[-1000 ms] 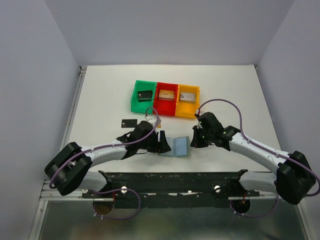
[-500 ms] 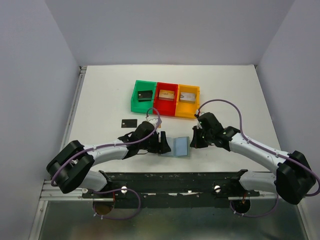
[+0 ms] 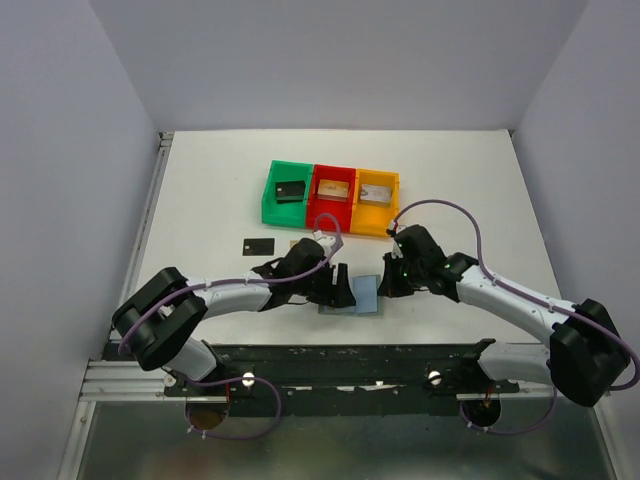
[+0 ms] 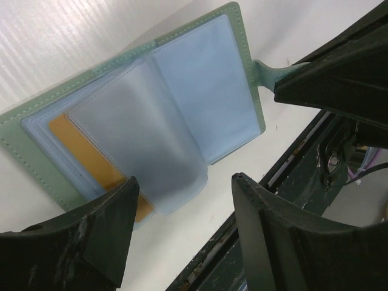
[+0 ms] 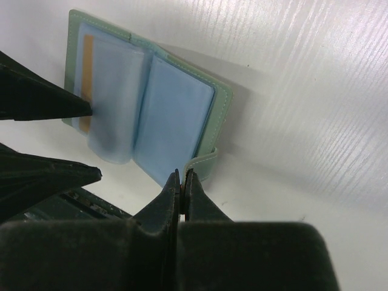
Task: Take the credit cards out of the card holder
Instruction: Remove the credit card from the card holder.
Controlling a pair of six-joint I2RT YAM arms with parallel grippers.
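The card holder (image 3: 362, 296) lies open on the table (image 3: 450, 180) between left gripper (image 3: 340, 285) and right gripper (image 3: 385, 283); the bins (image 3: 330, 221) stand behind it; a loose card (image 3: 257, 245) lies behind-left.

White table (image 3: 200, 180), open card holder (image 3: 364, 296), black card (image 3: 257, 245), coloured bins (image 3: 330, 223)

A white, matte, rectangular worktop (image 3: 450, 170) is boxed in by plain pale lilac-grey walls (image 3: 330, 60) on its left, far and right sides. A black metal rail (image 3: 340, 360) runs along its near edge, and a silver metal strip (image 3: 150, 200) along its left edge. The light is soft and even.

No legible text; print on the credit cards (image 3: 333, 188) seems too small.
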